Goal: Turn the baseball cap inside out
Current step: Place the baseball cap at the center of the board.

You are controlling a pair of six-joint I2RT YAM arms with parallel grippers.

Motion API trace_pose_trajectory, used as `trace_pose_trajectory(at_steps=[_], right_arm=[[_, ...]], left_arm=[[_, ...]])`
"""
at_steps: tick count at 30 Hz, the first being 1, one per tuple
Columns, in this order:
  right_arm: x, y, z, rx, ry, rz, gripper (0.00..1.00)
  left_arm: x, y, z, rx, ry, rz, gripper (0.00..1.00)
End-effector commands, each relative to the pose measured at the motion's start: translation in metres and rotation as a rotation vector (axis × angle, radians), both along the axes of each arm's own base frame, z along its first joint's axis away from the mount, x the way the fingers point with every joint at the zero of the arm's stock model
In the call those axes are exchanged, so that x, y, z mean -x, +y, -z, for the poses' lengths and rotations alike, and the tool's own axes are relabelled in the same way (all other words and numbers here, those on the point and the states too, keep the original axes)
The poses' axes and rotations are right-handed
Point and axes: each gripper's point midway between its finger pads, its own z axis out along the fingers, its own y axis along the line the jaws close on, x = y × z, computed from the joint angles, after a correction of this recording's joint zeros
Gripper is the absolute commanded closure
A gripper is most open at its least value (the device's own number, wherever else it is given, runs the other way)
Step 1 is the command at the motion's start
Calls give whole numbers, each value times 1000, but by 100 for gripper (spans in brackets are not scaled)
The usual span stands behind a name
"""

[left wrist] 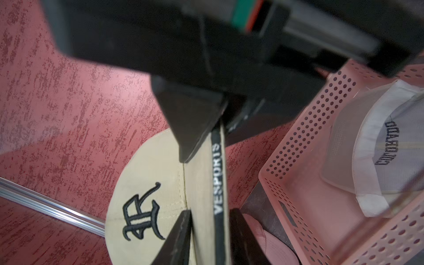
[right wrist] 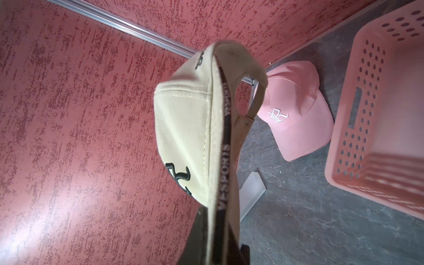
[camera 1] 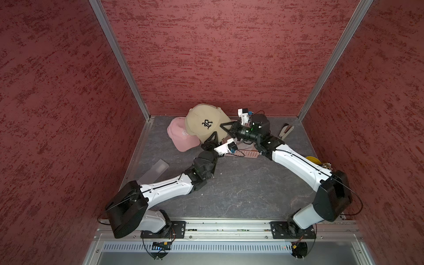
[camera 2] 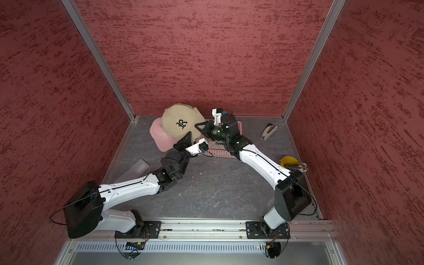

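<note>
We are early in the turning: the beige cap hangs clear of the floor at about 12 o'clock in the workspace, close to the back wall. Its logo faces outward and its crown is not yet pushed through.

The right gripper is clamped tight on the rim at the cap's 3 o'clock side, and the lettered sweatband runs straight into its closed jaws. The left gripper sits at the cap's 5 o'clock. Its fingers stand partly apart on either side of the same band, and as far as we can see they pinch nothing.

We judge this to be a regrasp, with the right arm carrying the cap alone. Next, the left jaws need either a fresh hold farther along the rim, to spread the mouth, or a push into the crown from outside.

The pink cap lies at 8 o'clock of ours, and the pink basket at 4 o'clock, so we should keep clear of both.
</note>
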Motion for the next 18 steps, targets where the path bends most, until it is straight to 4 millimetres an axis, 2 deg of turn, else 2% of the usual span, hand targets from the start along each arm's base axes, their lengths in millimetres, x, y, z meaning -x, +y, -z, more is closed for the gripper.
trace_pose_trajectory(at_steps=[1, 4, 6, 8, 11, 13, 15, 18], right_arm=[[-5, -2, 10, 24, -20, -17, 97], [-16, -14, 10, 29, -27, 5, 99], [-21, -20, 9, 39, -39, 5, 100], [-24, -25, 9, 58, -49, 5, 100], [-23, -22, 10, 87, -60, -27, 100], [-21, -20, 13, 91, -58, -56, 100], [-16, -16, 16, 92, -52, -92, 100], [-7, -11, 20, 70, -40, -143, 100]], left_arm=[[9, -14, -20, 82, 45, 61, 36], [17, -17, -3, 107, 200, 94, 24], [27, -17, -1, 185, 296, 143, 19], [38, -14, -8, 303, 397, 215, 16], [49, 3, -45, 552, 487, 294, 10], [48, 30, -81, 754, 505, 291, 6], [42, 64, -112, 936, 536, 246, 5], [24, 108, -128, 1060, 571, 104, 5]])
